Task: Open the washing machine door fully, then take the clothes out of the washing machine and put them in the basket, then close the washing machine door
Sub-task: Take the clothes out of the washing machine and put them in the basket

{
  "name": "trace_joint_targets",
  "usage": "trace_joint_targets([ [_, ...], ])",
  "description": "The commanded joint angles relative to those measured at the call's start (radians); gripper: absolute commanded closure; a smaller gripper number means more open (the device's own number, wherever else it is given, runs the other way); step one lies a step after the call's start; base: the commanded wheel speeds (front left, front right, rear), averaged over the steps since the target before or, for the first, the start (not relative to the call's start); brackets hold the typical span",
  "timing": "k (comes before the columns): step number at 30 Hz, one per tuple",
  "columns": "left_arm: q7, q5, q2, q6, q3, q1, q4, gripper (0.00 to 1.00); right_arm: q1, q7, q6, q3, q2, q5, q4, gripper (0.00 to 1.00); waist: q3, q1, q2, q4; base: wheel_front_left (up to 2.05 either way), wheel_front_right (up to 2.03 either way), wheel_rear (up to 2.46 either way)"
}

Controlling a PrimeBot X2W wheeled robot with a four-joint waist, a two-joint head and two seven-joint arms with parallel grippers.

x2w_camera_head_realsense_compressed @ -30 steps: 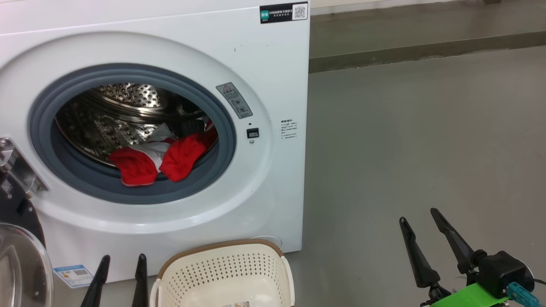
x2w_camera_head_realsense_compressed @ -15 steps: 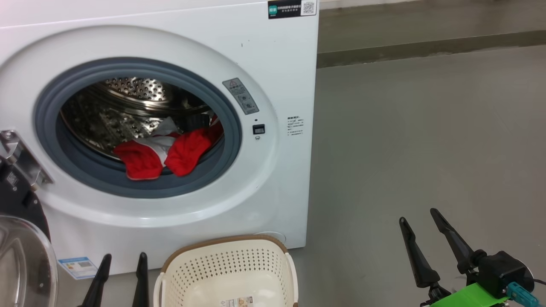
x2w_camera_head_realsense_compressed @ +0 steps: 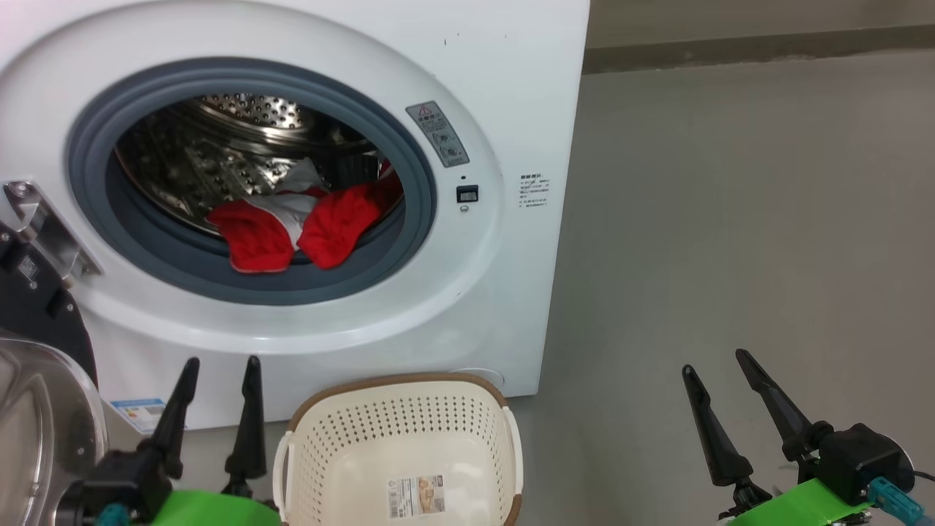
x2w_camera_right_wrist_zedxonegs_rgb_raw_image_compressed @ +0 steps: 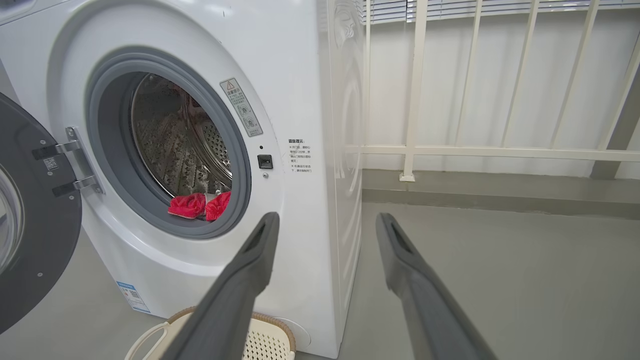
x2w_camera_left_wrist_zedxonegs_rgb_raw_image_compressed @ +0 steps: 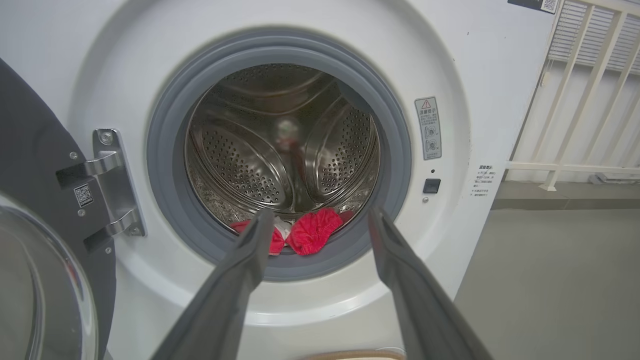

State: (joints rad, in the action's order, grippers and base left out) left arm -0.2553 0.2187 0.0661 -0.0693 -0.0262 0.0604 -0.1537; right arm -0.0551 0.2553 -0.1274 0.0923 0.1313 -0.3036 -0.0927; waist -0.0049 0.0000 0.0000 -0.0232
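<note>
Head view: washing machine is taking up the 10-to-12 o'clock part of the frame. Its door is hanging swung open at 8 o'clock, black rim and glass bowl showing, w/ a metal hinge joining it to the front.

Clothes, red w/ white bits, are lying inside. They're draping over the lower lip of the drum onto the grey rubber ring, approx 5-6 o'clock of the opening.

Basket is sitting on the floor at 6 o'clock, just in front of the machine base, w/ a paper label lying on its bottom.

L gripper is hovering at 7 o'clock, btwn door and basket, its 2 fingers spread apart and gripping nothing. R gripper is hovering at 4 o'clock over the floor, well apart from the machine, fingers likewise spread w/ nothing btwn them.

L wrist view: the fingers are pointing at the opening, and the clothes are showing btwn the tips at 6 o'clock of the ring.

R wrist view: the machine is standing at 10 o'clock, a white railing is running behind it at 1 o'clock, and the basket rim is peeking in at 7 o'clock.
</note>
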Motion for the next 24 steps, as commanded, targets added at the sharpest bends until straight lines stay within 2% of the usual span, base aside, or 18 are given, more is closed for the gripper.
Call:
trace_joint_targets([
  [1, 0.008, -0.001, 0.013, 0.012, -0.028, 0.069, 0.004, 0.00, 0.048, 0.006, -0.003, 0.020, 0.022, 0.005, 0.027, 0.00, 0.023, 0.0000, 0.0000, 0.006, 0.00, 0.00, 0.00],
  [13, 0.033, -0.025, 0.029, 0.051, -0.009, 0.288, -0.093, 0.00, 0.107, 0.006, -0.003, 0.018, 0.044, 0.005, 0.048, 0.00, 0.152, 0.0000, 0.0000, 0.007, 0.00, 0.00, 0.00],
  [24, 0.017, -0.048, 0.037, 0.064, 0.021, 0.507, -0.244, 0.00, 0.172, 0.006, -0.003, 0.027, 0.070, 0.000, 0.062, 0.00, 0.279, 0.0000, 0.0000, 0.001, 0.00, 0.00, 0.00],
])
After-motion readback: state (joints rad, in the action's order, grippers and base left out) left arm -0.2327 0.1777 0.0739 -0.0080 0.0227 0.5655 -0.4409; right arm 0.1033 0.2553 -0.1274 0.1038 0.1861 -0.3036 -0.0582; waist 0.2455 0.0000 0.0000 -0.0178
